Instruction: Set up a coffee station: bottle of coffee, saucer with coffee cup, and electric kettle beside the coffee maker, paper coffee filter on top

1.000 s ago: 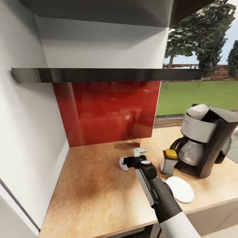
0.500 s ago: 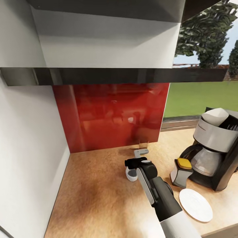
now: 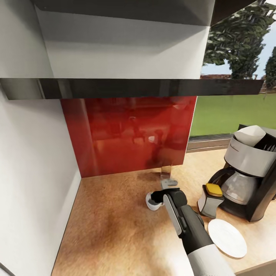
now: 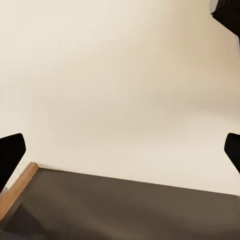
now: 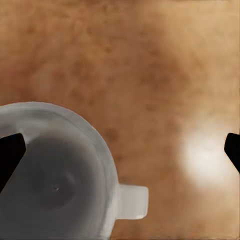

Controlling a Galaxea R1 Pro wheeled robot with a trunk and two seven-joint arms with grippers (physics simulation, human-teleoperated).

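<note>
kitchen countertop (image 3: 115,230): beige wood-look | red backsplash (image 3: 128,134) | kitchen shelf (image 3: 134,88) above

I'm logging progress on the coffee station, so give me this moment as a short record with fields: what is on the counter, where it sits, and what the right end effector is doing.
coffee maker: on the kitchen countertop, at the right
paper coffee filter: on top of the coffee maker
bottle of coffee: on the counter, right beside the coffee maker
saucer: bare, in front of the bottle
coffee cup: on the counter, left of the saucer, not on it
right end effector: open, above the cup
kitchen shelf: nothing seen on it from below
</note>
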